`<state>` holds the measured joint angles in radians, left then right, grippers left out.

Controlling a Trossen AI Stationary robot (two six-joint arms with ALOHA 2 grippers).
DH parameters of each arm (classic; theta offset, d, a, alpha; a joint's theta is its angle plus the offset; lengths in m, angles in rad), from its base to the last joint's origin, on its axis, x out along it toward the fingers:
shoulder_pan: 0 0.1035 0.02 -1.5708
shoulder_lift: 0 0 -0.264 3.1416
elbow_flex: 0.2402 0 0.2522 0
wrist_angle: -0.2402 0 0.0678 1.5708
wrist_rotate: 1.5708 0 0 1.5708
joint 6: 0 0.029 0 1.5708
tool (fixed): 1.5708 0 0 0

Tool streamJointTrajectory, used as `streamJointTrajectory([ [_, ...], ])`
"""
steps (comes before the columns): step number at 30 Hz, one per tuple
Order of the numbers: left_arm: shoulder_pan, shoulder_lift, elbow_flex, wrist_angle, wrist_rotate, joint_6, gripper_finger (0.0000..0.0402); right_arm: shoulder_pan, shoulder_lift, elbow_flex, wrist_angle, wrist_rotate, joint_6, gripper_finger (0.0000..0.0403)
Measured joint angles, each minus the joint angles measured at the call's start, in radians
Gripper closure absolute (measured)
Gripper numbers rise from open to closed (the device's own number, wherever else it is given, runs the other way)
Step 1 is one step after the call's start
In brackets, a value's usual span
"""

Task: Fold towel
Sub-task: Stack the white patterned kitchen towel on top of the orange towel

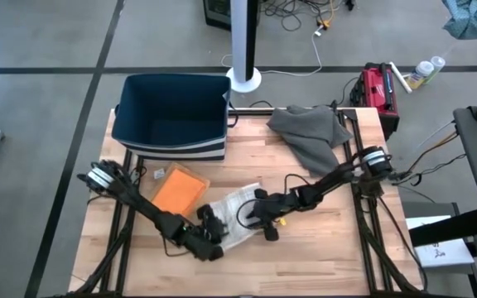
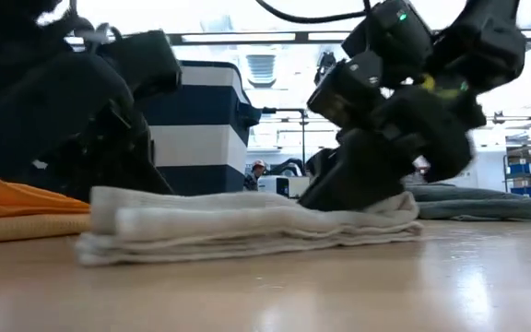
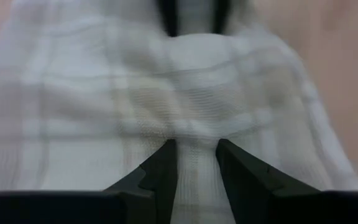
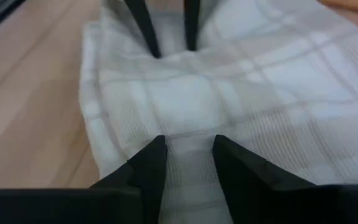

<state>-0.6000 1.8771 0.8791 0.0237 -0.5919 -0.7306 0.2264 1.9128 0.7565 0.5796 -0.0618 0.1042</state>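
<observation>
Two claws on white towel [image 1: 232,213], layered folds low view only

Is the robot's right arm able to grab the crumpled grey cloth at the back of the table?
Probably yes. The crumpled grey cloth lies uncovered beside the right arm, with nothing blocking it. The right pincer is busy at the white checked towel now.

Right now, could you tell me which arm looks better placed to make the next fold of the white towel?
Probably neither alone: the left gripper and the right gripper sit at opposite ends of the white towel, only the left with cloth between its fingers. If only one, the left, at the near edge.
</observation>
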Motion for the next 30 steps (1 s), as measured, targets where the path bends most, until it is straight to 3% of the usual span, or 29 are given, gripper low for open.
streamJointTrajectory([
  [6,-0.048,0.098,0.160,-0.076,-0.022,-0.013,0.0287,0.022,-0.151,0.023,-0.345,-0.007,-0.097,0.0261],
  [9,-0.053,0.099,0.224,-0.173,0.006,-0.041,0.0287,0.039,-0.257,0.054,-0.511,0.009,-0.059,0.0260],
  [13,-0.053,0.081,0.311,-0.348,-0.028,-0.046,0.0287,0.042,-0.376,0.073,-0.606,0.045,0.129,0.0251],
  [18,-0.052,0.075,0.387,-0.489,-0.082,-0.041,0.0287,0.035,-0.425,0.058,-0.671,0.079,0.475,0.0222],
  [24,-0.062,0.075,0.348,-0.449,-0.122,-0.053,0.0287,0.070,-0.402,0.024,-0.726,0.157,0.850,0.0180],
  [30,-0.063,0.075,0.225,-0.279,-0.124,-0.068,0.0287,0.075,-0.322,0.013,-0.706,0.134,0.997,0.0153],
])
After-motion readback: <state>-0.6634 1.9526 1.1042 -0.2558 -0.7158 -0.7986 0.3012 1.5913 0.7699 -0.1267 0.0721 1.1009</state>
